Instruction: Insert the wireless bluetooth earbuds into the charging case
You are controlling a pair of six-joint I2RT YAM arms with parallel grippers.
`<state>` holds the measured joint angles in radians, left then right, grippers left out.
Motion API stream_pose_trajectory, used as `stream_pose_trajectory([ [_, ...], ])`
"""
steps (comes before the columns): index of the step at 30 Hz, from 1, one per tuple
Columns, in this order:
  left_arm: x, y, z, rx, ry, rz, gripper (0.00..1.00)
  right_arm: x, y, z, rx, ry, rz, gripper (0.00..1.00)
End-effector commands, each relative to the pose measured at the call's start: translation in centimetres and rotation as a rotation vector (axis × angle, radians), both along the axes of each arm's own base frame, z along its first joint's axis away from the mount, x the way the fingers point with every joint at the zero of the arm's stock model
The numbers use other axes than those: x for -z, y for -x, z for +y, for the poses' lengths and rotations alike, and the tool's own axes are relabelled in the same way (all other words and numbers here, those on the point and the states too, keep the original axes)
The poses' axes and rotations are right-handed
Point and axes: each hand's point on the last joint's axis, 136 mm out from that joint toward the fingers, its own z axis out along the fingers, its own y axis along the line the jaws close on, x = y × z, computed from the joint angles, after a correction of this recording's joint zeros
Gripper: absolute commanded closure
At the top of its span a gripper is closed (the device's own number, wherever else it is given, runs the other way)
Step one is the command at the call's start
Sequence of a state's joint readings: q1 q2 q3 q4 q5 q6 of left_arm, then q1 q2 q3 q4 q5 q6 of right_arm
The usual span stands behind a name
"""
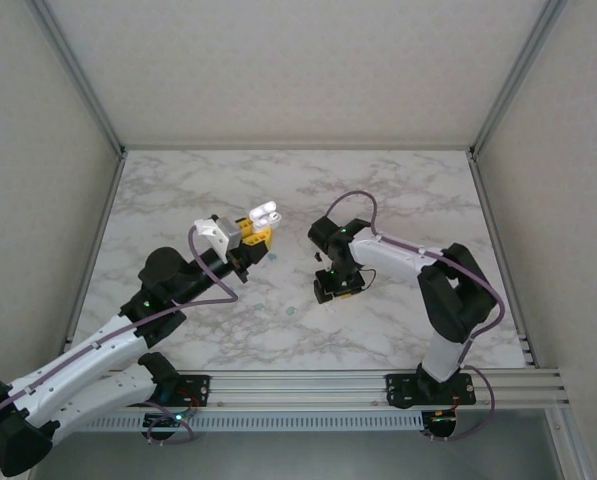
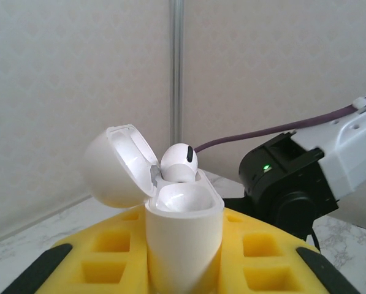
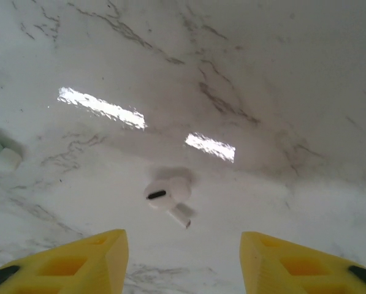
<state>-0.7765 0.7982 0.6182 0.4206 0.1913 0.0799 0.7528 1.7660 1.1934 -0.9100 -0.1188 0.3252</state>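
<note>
Charging case (image 2: 184,239), earbud (image 3: 167,195) rendered white; desk (image 3: 262,92) marbled white, veined grey; right end effector (image 3: 181,251) coloured yellow, trimmed black.

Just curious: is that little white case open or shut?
Open: the charging case has its lid swung back, one earbud poking out.

The light was bright and soft, coming from above. On the marble table (image 3: 281,92), two shiny white patches of glare sat just beyond the white earbud (image 3: 167,195). A faint gray shadow lay around that earbud. Far beyond it, the table looked grayer and softer.
</note>
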Motion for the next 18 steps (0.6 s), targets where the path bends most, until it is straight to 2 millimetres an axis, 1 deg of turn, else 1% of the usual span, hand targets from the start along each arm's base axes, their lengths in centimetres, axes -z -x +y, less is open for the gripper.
stream_pose_trajectory([
  [1,-0.1,0.1,0.5,-0.023,0.005,-0.015,0.89,0.0,-0.3,0.6,-0.086,0.041,-0.024,0.5],
  [4,0.0,0.0,0.5,-0.024,0.004,-0.015,0.89,0.9,-0.2,0.8,-0.099,0.065,-0.006,0.53],
  [8,0.1,-0.1,0.5,-0.029,0.001,-0.012,0.89,1.6,-0.1,1.2,-0.119,0.086,0.005,0.54],
  [12,0.2,-0.1,0.4,-0.028,-0.002,-0.011,0.89,2.1,-0.1,0.9,-0.13,0.125,0.012,0.57],
  [18,0.3,-0.2,0.4,-0.027,-0.003,-0.006,0.88,2.7,0.6,0.6,-0.142,0.149,0.031,0.6],
])
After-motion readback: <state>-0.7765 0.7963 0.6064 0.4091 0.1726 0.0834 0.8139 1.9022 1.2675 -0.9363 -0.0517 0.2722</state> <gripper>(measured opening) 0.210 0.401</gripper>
